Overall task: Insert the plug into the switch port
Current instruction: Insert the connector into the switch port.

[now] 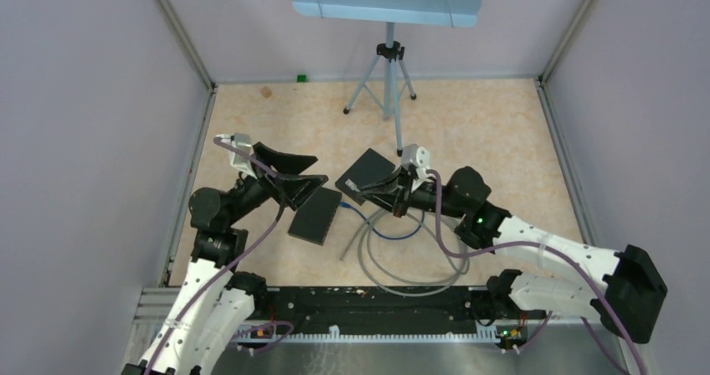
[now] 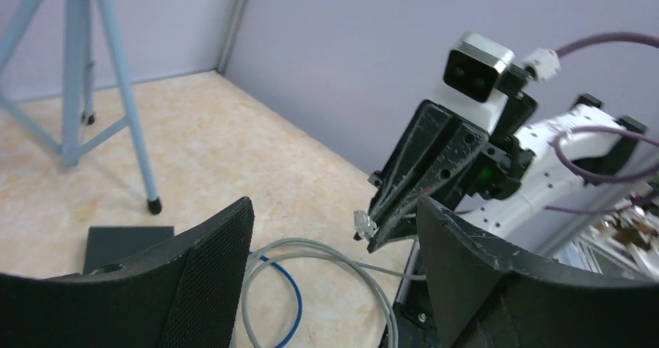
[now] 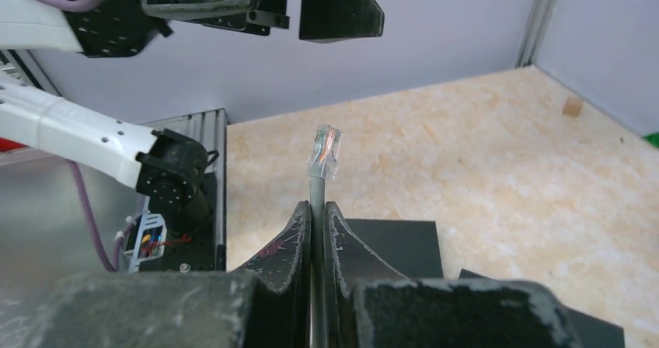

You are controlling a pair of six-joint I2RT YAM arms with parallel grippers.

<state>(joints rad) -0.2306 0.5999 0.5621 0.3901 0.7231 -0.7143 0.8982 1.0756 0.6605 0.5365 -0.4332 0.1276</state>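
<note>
1. Grey walls around a pale counter (image 1: 486,132), tripod (image 1: 387,82) at the back.
2. My right claw (image 3: 317,208) is clamped shut on the grey cable (image 1: 393,270). The plug (image 3: 325,152) sticks out just past the fingertips, raised off the counter.
3. My left claw (image 1: 316,169) is spread wide with nothing in it. It faces the plug from across a gap.
4. Near dark box (image 1: 316,216) lies just beside my left claw, far dark box (image 1: 368,170) under my right claw. One is presumably the switch. No port face is visible, so I can't tell which.
5. Step as I read it: carry the plug to the port. Locate the port face first, square the plug to it with the latch tab on the correct side, then push straight along the port axis.
6. Left claw should pin the box so it doesn't slide. Watch the cable loops for drag.
</note>
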